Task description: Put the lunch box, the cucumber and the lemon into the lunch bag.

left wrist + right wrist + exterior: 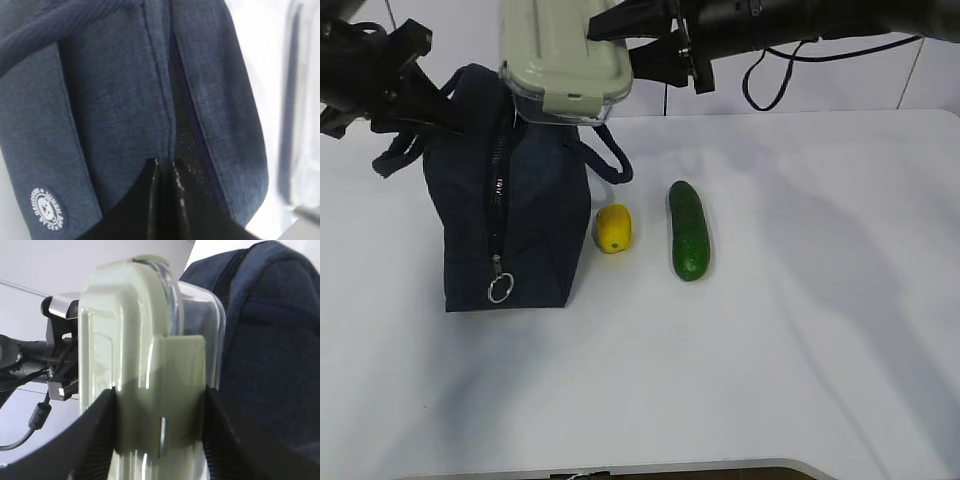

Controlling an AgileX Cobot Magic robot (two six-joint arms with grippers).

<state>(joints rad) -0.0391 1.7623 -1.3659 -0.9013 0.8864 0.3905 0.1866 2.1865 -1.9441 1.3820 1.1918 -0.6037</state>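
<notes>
Right gripper (160,425) clamps your box (565,65) above bag (535,220) top, far left | left gripper (165,172) pinched shut on bag fabric | lemon (614,228), cucumber (688,230) right of bag.

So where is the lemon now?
In the exterior view the lemon lies on the table, left of centre, between the lunch bag and the cucumber.

Lunch box (565,60) above lunch bag (510,220); lemon (614,228), cucumber (688,231) to its right.
</notes>
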